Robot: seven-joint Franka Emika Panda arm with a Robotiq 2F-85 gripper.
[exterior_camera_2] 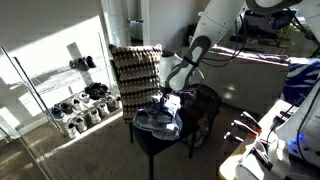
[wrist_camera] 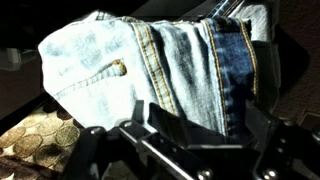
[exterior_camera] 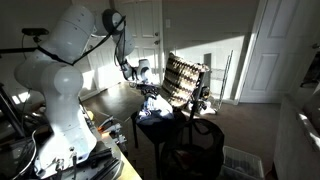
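Gripper point(wrist_camera: 205, 128) hangs with its jaws spread wide and nothing between them, directly above a folded pair of jeans point(wrist_camera: 130, 60). In the wrist view the denim fills nearly all the frame beyond the fingers point(wrist_camera: 150, 115), so the garment lies straight below and slightly ahead of the tool, not off to a side. The orange-stitched seams run from the top of that view down toward the fingers, slanting a little. This puts the folds' long lines roughly crosswise to the line on which the jaws close — though the picture is dark at the edges and I cannot tell where the bundle's far end lies. Whether the fingertips touch the cloth is not clear; they look just above it.

Both exterior views show the jeans point(exterior_camera_2: 158, 120) heaped on a small dark chair point(exterior_camera_2: 150, 140), with the gripper point(exterior_camera_2: 168, 95) close over them. A patterned cloth point(wrist_camera: 40, 140) shows beside the denim at the lower left of the wrist view. Behind the jeans stands the chair's checker-patterned back point(exterior_camera_2: 135, 70), and further off — against the sunlit wall — a shoe rack point(exterior_camera_2: 70, 100).
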